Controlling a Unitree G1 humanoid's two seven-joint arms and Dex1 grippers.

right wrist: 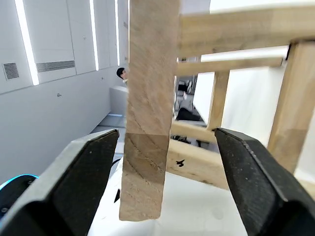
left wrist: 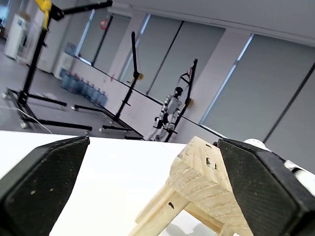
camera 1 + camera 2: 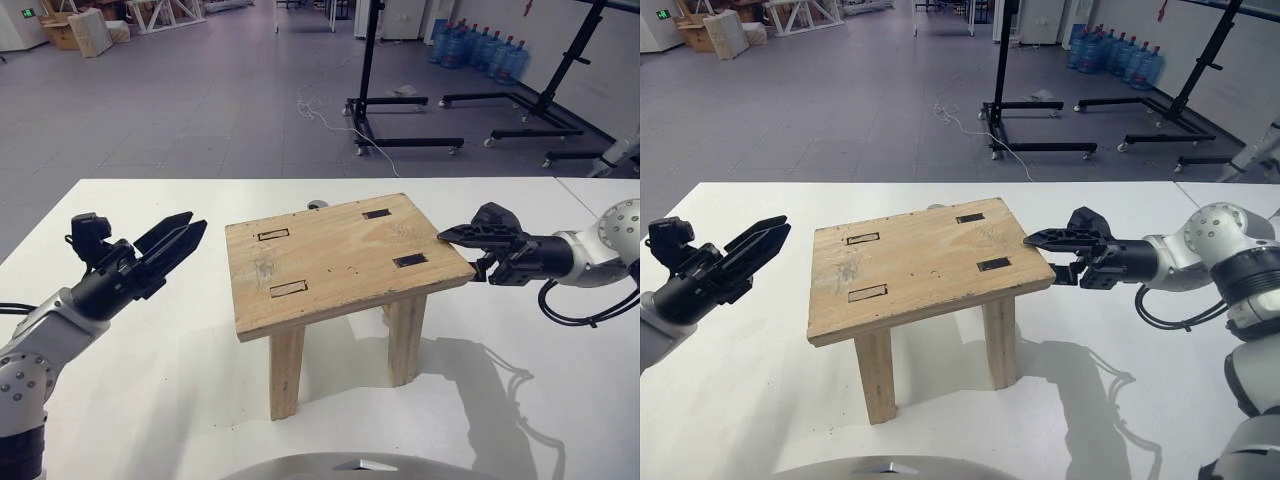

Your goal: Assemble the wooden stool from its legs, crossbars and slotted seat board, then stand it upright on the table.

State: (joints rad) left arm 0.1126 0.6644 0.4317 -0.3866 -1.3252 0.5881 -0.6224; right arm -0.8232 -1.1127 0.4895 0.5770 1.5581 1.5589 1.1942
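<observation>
Left eye view: stool (image 3: 340,262) stands upright on the white tabletop (image 3: 180,400), roughly centred. It is pale raw wood with visible grain and no finish. The seat board (image 3: 330,240) is a flat rectangle with four small rectangular slots cut through, one near each corner. The legs (image 3: 286,372) are flat, square-cut planks, and two are plainly visible under the near edge.

Left gripper (image 3: 197,222) sits off to the stool's left, well apart from it and level with the seat. Its black fingers are spread and hold nothing. Its wrist view shows matte, finely pitted pads (image 2: 42,182) framing the seat's end grain, with a crossbar (image 2: 202,215) running under the board.

Right gripper (image 3: 455,245) is at the seat's right edge, fingers spread, one above the board and one below. In the right wrist view the board edge sits between the two dark pads (image 1: 83,182) with a gap on each side, so it isn't pinching. More square-section frame pieces cross at right angles behind the edge.
</observation>
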